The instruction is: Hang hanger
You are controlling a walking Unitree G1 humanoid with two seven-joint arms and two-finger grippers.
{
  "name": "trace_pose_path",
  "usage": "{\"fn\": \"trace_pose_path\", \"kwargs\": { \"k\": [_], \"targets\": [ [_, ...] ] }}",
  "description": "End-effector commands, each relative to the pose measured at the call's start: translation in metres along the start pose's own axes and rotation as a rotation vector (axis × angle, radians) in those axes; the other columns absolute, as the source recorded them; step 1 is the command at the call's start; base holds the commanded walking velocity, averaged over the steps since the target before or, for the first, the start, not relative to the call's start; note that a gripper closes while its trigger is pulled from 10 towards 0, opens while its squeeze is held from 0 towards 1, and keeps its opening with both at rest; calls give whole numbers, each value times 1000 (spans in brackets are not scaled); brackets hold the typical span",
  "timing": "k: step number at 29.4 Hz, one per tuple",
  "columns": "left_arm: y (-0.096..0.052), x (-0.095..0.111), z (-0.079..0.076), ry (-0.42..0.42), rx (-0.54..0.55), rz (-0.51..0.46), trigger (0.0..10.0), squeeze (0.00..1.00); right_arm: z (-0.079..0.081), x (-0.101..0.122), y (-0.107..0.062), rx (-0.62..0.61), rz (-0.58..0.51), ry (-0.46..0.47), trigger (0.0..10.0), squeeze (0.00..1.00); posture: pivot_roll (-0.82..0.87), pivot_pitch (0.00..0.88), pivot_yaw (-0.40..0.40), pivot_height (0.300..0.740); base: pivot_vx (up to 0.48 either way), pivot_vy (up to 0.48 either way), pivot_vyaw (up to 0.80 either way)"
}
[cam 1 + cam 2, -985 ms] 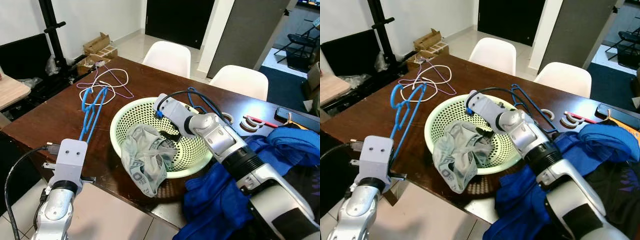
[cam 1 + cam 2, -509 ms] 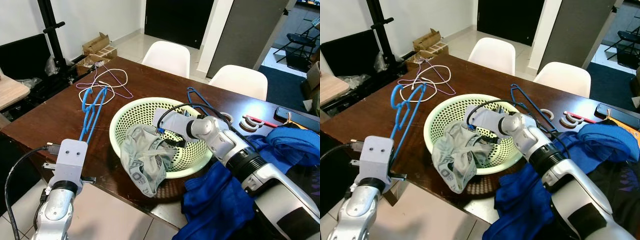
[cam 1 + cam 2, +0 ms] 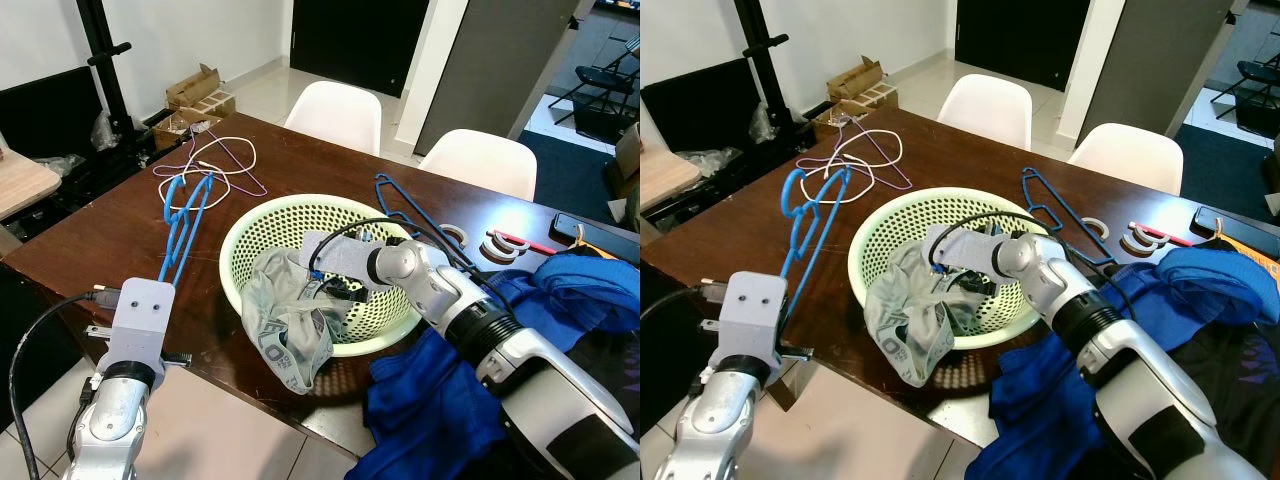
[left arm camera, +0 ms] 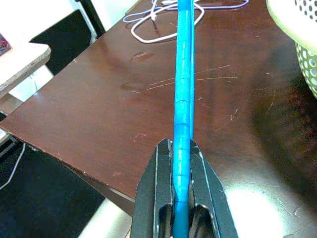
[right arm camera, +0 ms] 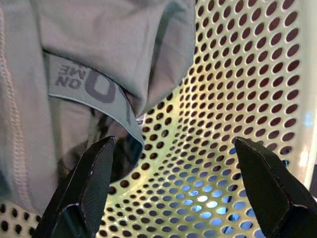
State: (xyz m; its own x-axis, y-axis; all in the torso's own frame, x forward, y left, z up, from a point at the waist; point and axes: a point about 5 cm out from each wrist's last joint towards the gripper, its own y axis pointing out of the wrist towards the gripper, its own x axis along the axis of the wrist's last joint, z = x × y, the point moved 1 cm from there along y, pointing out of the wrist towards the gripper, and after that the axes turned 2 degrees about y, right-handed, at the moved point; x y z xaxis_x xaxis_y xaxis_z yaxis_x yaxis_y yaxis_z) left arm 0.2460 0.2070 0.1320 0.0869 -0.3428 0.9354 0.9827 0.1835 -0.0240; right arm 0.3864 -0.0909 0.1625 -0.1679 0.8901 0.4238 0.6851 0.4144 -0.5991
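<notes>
Inspector: Position of the blue hanger (image 3: 185, 222)?

Assessor: Left of the green laundry basket (image 3: 262, 230), over the counter (image 3: 110, 240). Its long axis runs away from the robot, hook end far. The left claw (image 4: 181, 198) is clamped tight on the near end.

Inspector: Right claw (image 5: 173, 193)?

Assessor: Spread wide inside the basket, holding nothing. The grey garment (image 5: 99, 64) lies just ahead, its waistband edge between the fingers, draped over the basket's near rim.

Inspector: Judgement?

Assessor: The right arm is nearer the garment; a grasp looks imminent.
</notes>
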Motion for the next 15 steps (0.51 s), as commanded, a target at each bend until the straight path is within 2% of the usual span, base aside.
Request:
{"fn": "trace_pose_path", "kwargs": {
  "k": [1, 2, 5, 6, 15],
  "targets": [
    [-2, 2, -2, -8, 0, -9, 10000, 0, -3, 2, 1, -15, 10, -47, 10000, 0, 169, 45, -100, 740, 0, 0, 0],
    [-2, 2, -2, -8, 0, -9, 10000, 0, -3, 3, 2, -16, 8, -49, 6706, 0, 169, 45, -100, 740, 0, 0, 0],
    [-2, 2, -2, -8, 0, -9, 10000, 0, -2, 4, 3, -17, 6, -49, 6706, 0, 169, 45, -100, 740, 0, 0, 0],
    [-2, 2, -3, -9, 0, -9, 10000, 0, 0, 5, 4, -12, 3, -55, 0, 0, 170, 44, -101, 740, 0, 0, 0],
    [-2, 2, -3, -11, 0, -9, 10000, 0, 16, 6, 9, 61, -3, -111, 0, 0, 170, 41, -103, 740, 0, 0, 0]
  ]
}}
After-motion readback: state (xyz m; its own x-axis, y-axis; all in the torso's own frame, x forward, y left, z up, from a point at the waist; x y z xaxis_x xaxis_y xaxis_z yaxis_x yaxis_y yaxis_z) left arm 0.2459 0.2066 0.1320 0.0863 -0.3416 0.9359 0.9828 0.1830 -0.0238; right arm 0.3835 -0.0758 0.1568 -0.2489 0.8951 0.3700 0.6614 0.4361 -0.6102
